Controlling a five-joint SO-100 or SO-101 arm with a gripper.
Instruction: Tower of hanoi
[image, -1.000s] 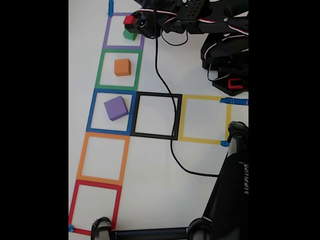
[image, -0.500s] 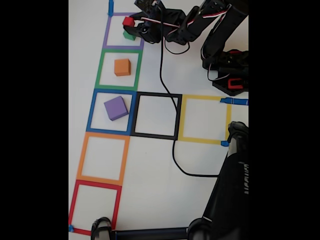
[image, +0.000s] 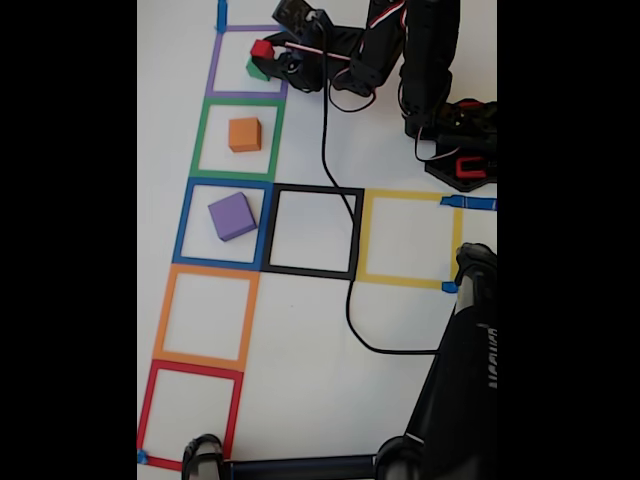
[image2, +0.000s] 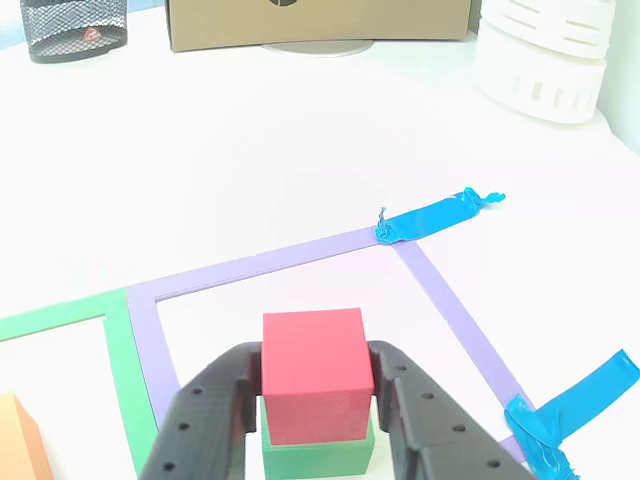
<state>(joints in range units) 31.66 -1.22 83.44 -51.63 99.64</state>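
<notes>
In the fixed view my gripper reaches into the purple tape square at the top, shut on the small red cube. The green cube lies directly under it, partly covered. In the other view the red cube sits clamped between my two black fingers, right over the green cube; I cannot tell whether the two touch. The orange cube rests in the green tape square. The purple cube rests in the blue tape square. The orange cube's corner shows at the lower left.
Black, yellow, orange and red tape squares hold nothing. A black cable runs down the table. A black stand fills the lower right. A cardboard box, mesh cup and white ribbed object stand beyond.
The arm's upper links have folded up and back toward the base. The gripper, still holding the red cube, has shifted slightly down in the view and covers more of the green cube.
</notes>
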